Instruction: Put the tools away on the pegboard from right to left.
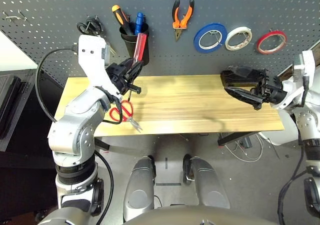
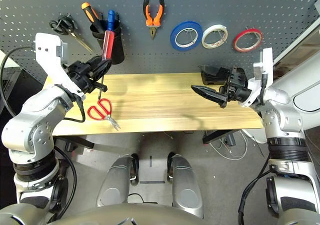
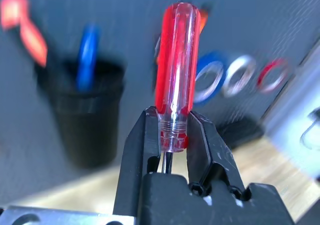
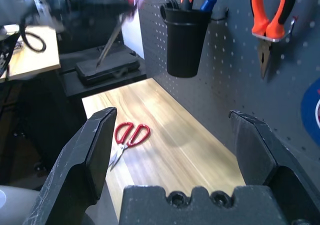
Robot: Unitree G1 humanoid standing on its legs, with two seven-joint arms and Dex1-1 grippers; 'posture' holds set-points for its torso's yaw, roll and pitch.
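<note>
My left gripper (image 1: 131, 71) is shut on the small red-handled screwdriver (image 1: 140, 47), low on its clear red handle (image 3: 176, 70), with the handle end up in front of the black cup (image 1: 131, 46) on the pegboard (image 1: 225, 5). The red-handled scissors (image 1: 122, 112) lie on the wooden table (image 1: 200, 110) just below that gripper, near the front left. The orange-and-black pliers (image 1: 182, 16) and the thin red tape ring (image 1: 271, 41) hang on the pegboard. My right gripper (image 1: 226, 83) hovers open and empty over the table's right end, with the scissors (image 4: 127, 137) far beyond it.
The cup holds an orange-and-black screwdriver (image 1: 120, 17) and a blue-handled tool (image 1: 139, 22). Black-handled scissors (image 1: 90, 26) hang at the pegboard's left. Blue (image 1: 210, 37) and white (image 1: 238, 38) tape rolls hang left of the red ring. A black cable loops beside my left arm.
</note>
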